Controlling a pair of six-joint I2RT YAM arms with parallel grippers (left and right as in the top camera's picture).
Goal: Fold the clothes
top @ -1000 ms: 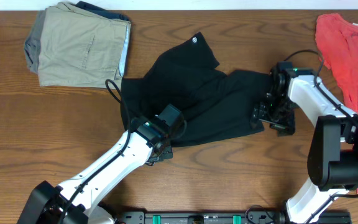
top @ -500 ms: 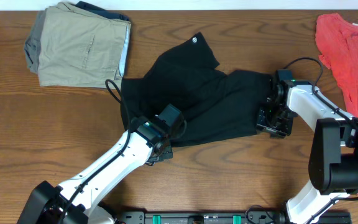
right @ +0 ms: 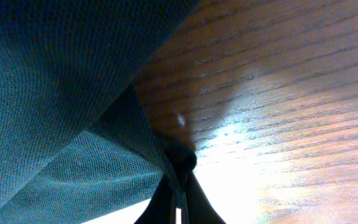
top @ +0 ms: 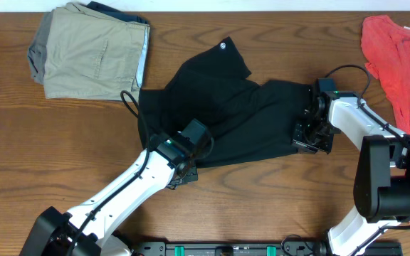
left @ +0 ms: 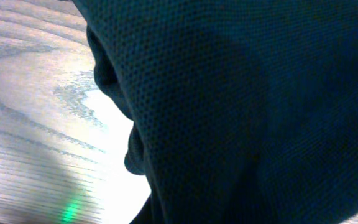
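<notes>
Overhead, the right gripper has edged inward onto the right hem of the black clothes on the table; the left gripper stays at their lower-left corner. Left wrist: mostly fabric, so I cannot tell its grip. Right wrist: fingers clamped on a fold.

The garment is plain matte black with one small white round mark near an edge, and close up its fine dotted weave looks dark bluish. The table is brown wood with darker grain streaks. The folded trousers are tan khaki and the top is coral red.
</notes>
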